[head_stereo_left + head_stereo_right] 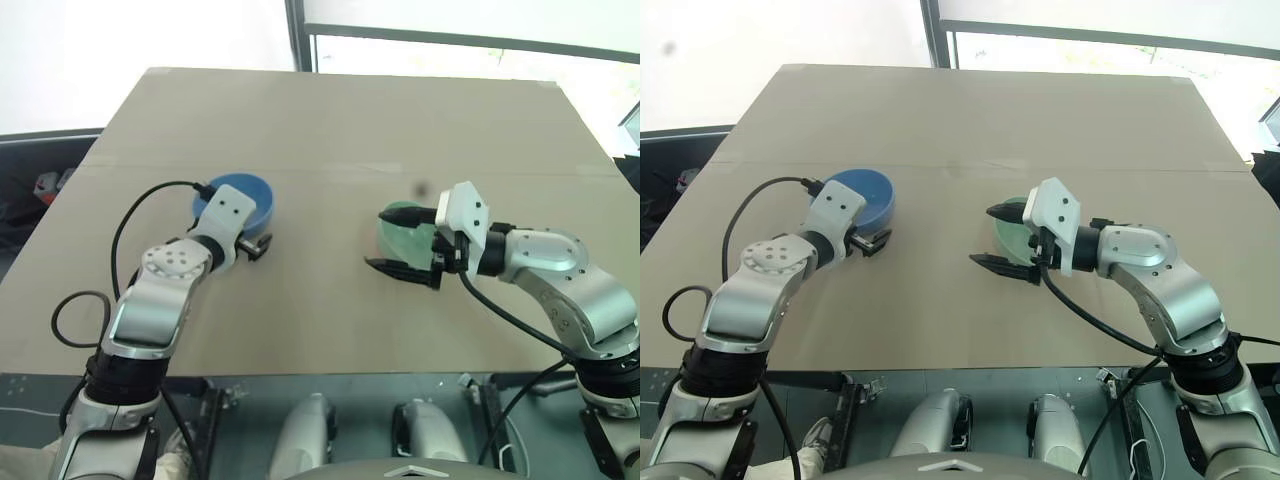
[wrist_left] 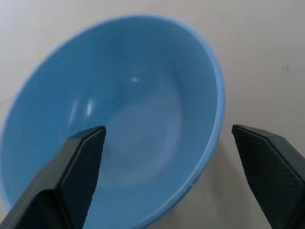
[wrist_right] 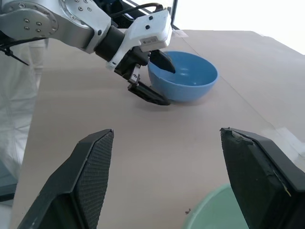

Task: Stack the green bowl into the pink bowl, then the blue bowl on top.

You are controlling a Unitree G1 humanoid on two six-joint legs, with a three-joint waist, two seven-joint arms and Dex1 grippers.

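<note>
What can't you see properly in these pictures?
- Pink bowl: I can't tell whether it sits under the green bowl; in the head views the right gripper and its wrist cover that bowl's side.
- Green bowl: cut off by the edge in the right wrist view.
- Blue bowl: its near rim is hidden behind the left gripper in the head views.
</note>
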